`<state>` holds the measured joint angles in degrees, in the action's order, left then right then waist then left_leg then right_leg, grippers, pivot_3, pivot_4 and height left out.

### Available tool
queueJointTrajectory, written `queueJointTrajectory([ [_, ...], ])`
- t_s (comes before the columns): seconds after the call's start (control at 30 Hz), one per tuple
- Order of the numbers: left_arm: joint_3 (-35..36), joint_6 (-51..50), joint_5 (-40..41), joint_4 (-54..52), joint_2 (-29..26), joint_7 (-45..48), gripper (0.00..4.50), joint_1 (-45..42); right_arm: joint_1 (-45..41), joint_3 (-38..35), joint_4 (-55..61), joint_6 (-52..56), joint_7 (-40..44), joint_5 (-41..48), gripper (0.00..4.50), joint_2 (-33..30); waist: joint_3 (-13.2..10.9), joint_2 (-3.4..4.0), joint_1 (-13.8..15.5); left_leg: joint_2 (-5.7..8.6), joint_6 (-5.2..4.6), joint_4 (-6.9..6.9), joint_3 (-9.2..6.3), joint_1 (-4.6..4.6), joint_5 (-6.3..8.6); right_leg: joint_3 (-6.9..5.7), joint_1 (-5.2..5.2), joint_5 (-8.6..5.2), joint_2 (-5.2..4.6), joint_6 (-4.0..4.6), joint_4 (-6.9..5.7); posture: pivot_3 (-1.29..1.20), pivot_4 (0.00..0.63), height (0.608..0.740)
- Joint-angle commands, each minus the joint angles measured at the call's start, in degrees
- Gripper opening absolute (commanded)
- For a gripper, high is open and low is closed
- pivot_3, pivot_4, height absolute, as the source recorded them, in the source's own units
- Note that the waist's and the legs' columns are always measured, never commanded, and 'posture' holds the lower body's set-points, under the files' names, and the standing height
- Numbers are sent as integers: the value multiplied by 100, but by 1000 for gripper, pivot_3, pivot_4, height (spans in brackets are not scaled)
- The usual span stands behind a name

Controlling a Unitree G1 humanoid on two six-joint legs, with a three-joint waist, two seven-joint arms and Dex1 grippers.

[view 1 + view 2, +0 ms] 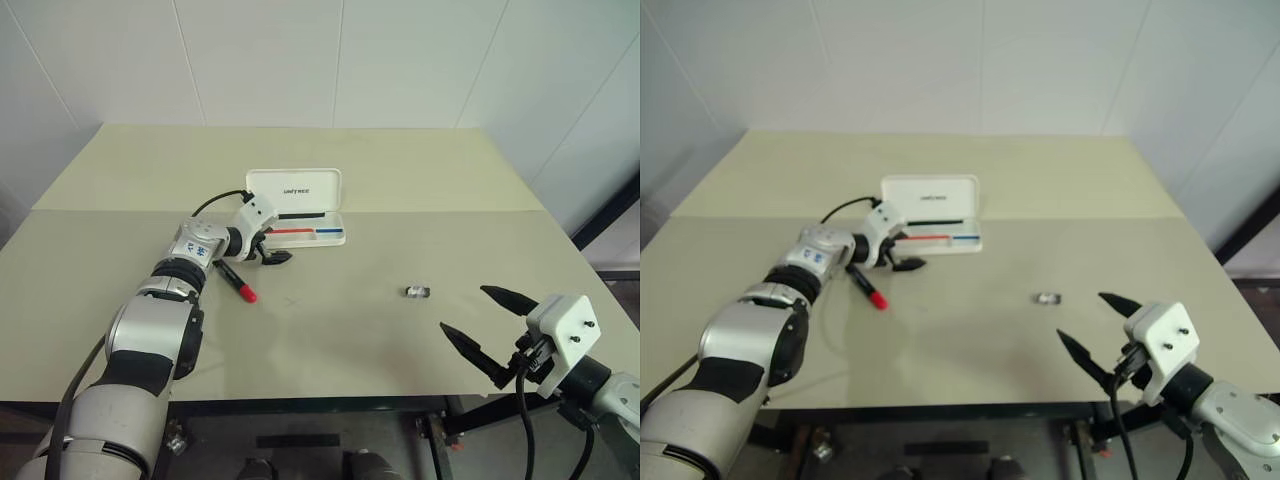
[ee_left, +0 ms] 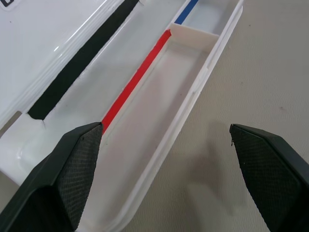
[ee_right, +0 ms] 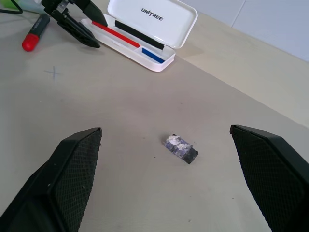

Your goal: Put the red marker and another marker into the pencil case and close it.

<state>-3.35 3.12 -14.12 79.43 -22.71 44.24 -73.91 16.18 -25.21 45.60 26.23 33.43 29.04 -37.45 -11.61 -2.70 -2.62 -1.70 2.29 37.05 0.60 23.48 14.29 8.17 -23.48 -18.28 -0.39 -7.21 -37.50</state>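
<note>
Step in hand: filling not yet begun. Pencil case (image 1: 300,215) open on table, tray empty; red marker (image 1: 236,281) lying near, beside left arm. Left gripper (image 1: 268,250) wide, empty, at tray edge; right gripper (image 1: 490,322) wide, empty, well apart. Something green partly seen past red marker. Next, probably: reach back, grasp red marker.
</note>
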Motion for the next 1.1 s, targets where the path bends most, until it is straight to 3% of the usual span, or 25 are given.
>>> queueJointTrajectory([
  [0.03,-63,-37,-184,-39,54,-66,4500,-43,31,-173,240,-42,-93,61,4490,36,0,0,5,0,0,0,0,0,0,0,0,0,0,0,0,0,150,740],
  [0.17,-105,-151,-331,-27,94,24,3645,-19,49,-155,257,-35,-125,62,4500,42,0,0,17,0,0,-1,0,-1,0,0,0,0,1,0,0,0,150,740],
  [0.53,39,-182,-328,-41,115,89,60,-58,-43,-137,197,1,-126,89,4500,-7,1,0,57,0,0,1,3,-7,0,2,3,0,0,0,-6,0,150,740],
  [0.83,168,92,-228,-104,85,304,20,-231,-214,-157,78,8,-30,143,4500,-95,1,0,86,0,1,0,3,-7,0,2,3,0,1,0,-5,0,150,740],
  [1.1,334,809,94,-284,25,1485,20,-502,-443,-157,-167,14,135,226,4500,-291,0,-1,94,1,1,2,3,-2,0,2,1,0,1,0,-5,0,150,740],
])
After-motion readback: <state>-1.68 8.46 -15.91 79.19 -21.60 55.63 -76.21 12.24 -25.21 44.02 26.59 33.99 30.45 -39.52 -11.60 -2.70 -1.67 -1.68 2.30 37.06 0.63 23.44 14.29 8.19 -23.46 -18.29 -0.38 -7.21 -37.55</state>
